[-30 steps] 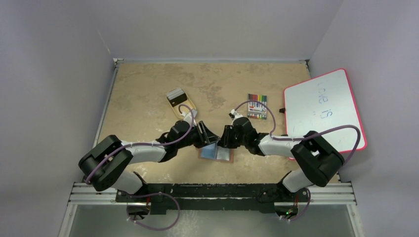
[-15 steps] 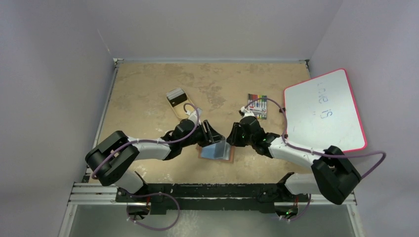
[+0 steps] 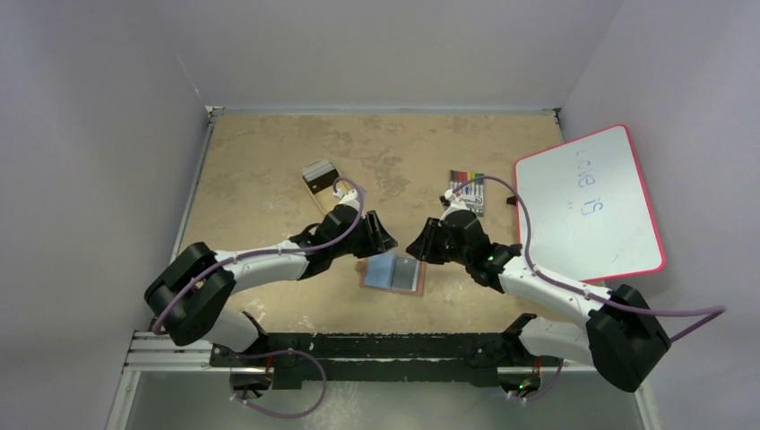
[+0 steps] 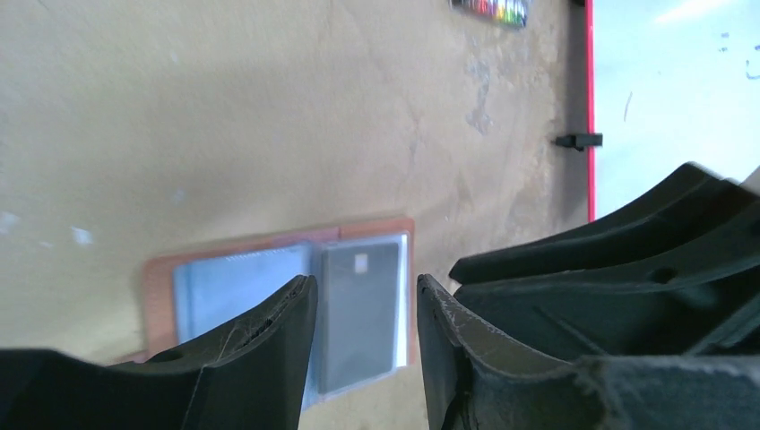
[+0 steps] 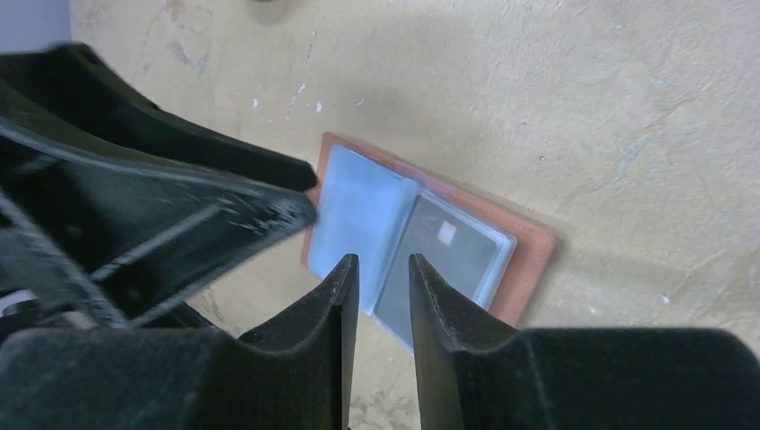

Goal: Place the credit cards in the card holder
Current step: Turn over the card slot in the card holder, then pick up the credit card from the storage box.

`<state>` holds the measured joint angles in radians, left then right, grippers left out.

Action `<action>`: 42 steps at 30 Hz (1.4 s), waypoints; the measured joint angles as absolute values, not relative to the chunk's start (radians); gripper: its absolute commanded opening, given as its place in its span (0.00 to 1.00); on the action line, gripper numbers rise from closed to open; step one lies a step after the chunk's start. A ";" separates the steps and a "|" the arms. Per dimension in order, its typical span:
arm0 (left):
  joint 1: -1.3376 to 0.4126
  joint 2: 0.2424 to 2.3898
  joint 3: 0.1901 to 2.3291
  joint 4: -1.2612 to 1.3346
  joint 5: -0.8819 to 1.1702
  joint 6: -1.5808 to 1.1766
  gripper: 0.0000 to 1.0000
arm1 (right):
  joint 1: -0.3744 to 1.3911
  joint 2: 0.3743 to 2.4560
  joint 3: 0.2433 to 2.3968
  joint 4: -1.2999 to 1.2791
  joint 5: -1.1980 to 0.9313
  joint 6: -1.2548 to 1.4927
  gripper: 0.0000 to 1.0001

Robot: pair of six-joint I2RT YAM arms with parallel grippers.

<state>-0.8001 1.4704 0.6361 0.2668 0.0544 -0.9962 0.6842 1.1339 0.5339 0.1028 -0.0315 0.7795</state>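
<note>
The brown card holder (image 3: 412,285) lies open on the table between the two arms, its blue-grey pages flat. A dark credit card (image 4: 358,305) sits inside the right clear pocket, also seen in the right wrist view (image 5: 441,253). More credit cards (image 3: 315,170), grey-white and dark, lie in a tan tray at the back left. My left gripper (image 3: 387,240) hovers open just left of and behind the card holder (image 4: 161,273), nothing between its fingers. My right gripper (image 3: 414,246) hovers just right of it, jaws slightly apart and empty, above the card holder (image 5: 531,255).
A pack of coloured markers (image 3: 467,190) lies behind the right gripper. A red-framed whiteboard (image 3: 587,202) covers the right side of the table. The tan tray (image 3: 332,197) sits behind the left gripper. The two grippers are close to each other.
Both grippers have drawn back, and the right one up, from the card holder. The blue page that stood raised half a second ago now lies flat. The right arm has swung out to the right.
</note>
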 measured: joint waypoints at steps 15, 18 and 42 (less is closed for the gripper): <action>-0.543 1.375 0.900 -0.201 -0.020 -0.637 0.57 | 0.699 1.394 0.516 0.196 -0.093 0.807 0.29; -0.515 1.387 0.989 -0.282 -0.044 -0.554 0.57 | 0.699 1.394 0.516 0.206 -0.081 0.803 0.29; -0.366 1.897 1.541 -0.523 -0.201 0.045 0.64 | 0.700 1.150 0.516 0.068 -0.054 0.748 0.32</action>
<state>-0.3660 1.8969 1.5406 -0.5232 -0.2012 0.0452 0.7002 1.1496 0.5156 0.0685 -0.0536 0.7479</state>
